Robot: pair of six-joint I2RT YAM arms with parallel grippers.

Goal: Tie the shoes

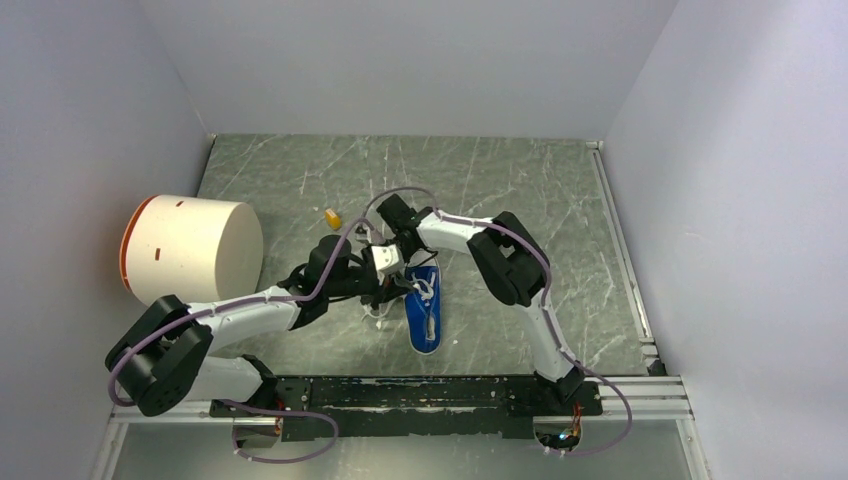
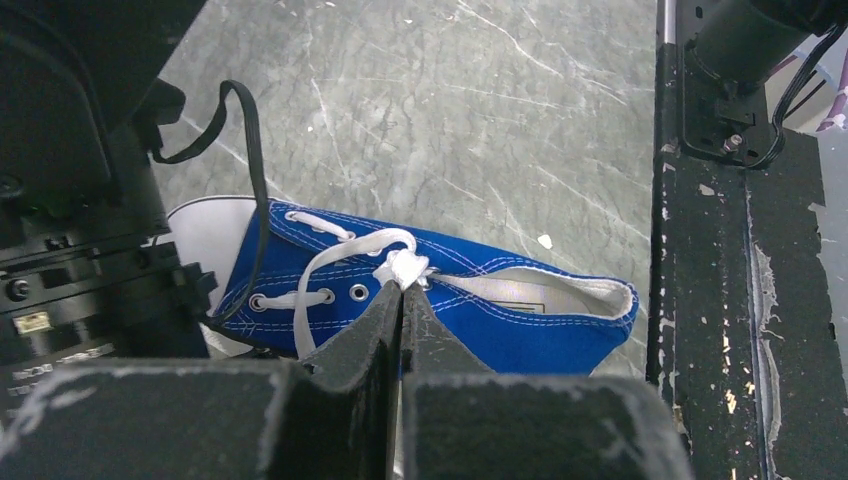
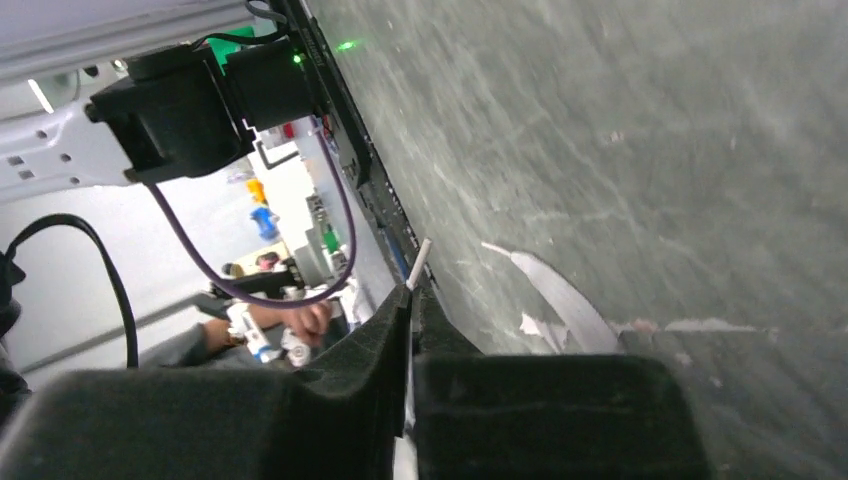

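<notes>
The blue canvas sneaker (image 1: 424,312) lies on the table in front of both arms; in the left wrist view the sneaker (image 2: 500,310) shows its white toe cap at left and its opening at right. My left gripper (image 2: 403,288) is shut on the white lace (image 2: 405,266) at a bunched crossing over the top eyelets. My right gripper (image 3: 413,290) is shut on a thin white lace end (image 3: 419,262) that sticks out past its tips. In the top view the arms cross, with the left gripper (image 1: 392,290) at the laces and the right gripper (image 1: 408,250) to the left of the sneaker.
A large white cylinder with an orange rim (image 1: 190,248) lies at the left. A small yellow block (image 1: 333,216) sits behind the arms' wrists. A black rail (image 1: 440,392) runs along the near edge. Walls enclose three sides.
</notes>
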